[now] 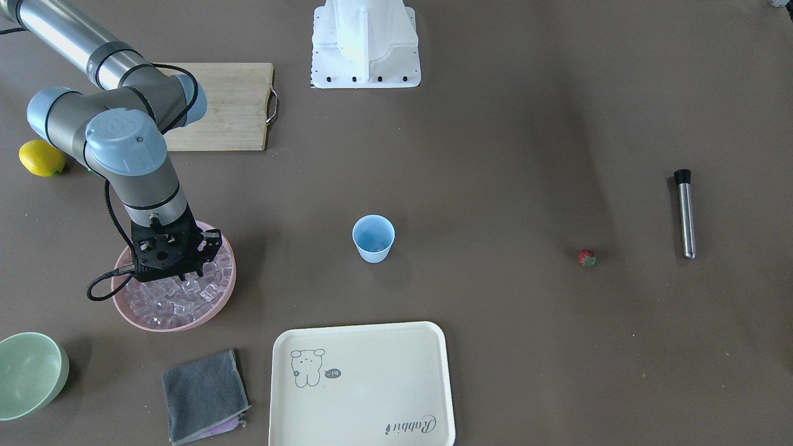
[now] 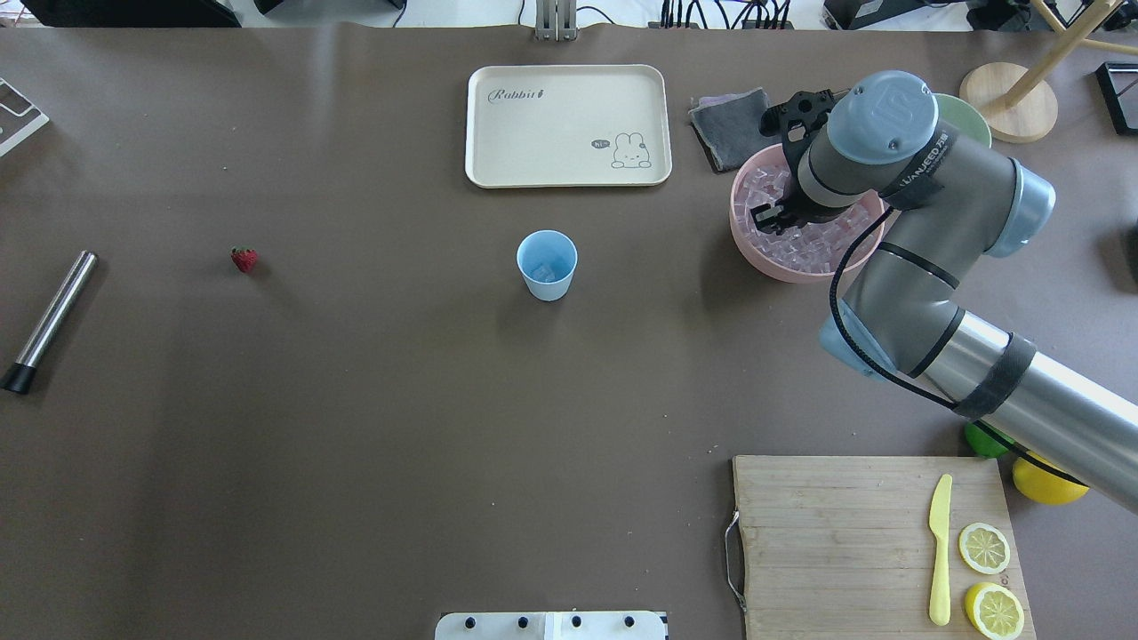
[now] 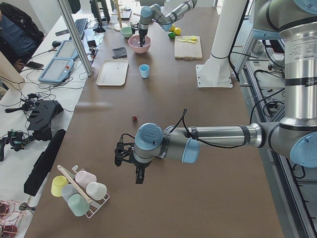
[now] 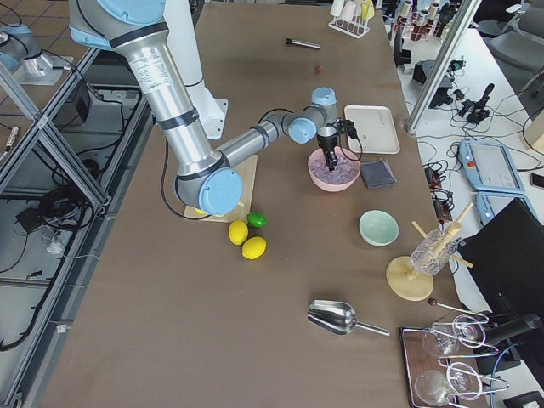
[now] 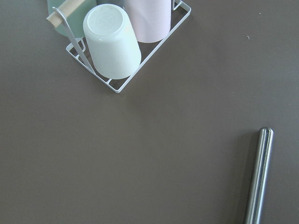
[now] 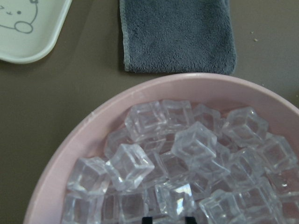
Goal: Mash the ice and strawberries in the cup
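Observation:
The light-blue cup [image 2: 547, 264] stands upright mid-table, and something pale and glassy shows at its bottom. Many clear ice cubes [image 6: 140, 163] fill a pink bowl [image 2: 745, 240]. My right gripper [image 2: 772, 215] reaches down into that ice. In the right wrist view its two black tips [image 6: 168, 218] stand about one cube apart, with a cube between them. The tiny red strawberry [image 2: 244, 259] lies alone far to the left. My left gripper [image 3: 138, 176] hangs over the table's left end, and it is wide open.
A steel rod with a black end [image 2: 49, 320] lies beyond the strawberry. A cream tray [image 2: 569, 124], a grey cloth [image 2: 725, 124] and a pale green bowl [image 1: 31, 371] sit near the pink bowl. A cutting board [image 2: 836, 542] holds lemon halves. A wire cup rack [image 5: 117, 51] is close to my left gripper.

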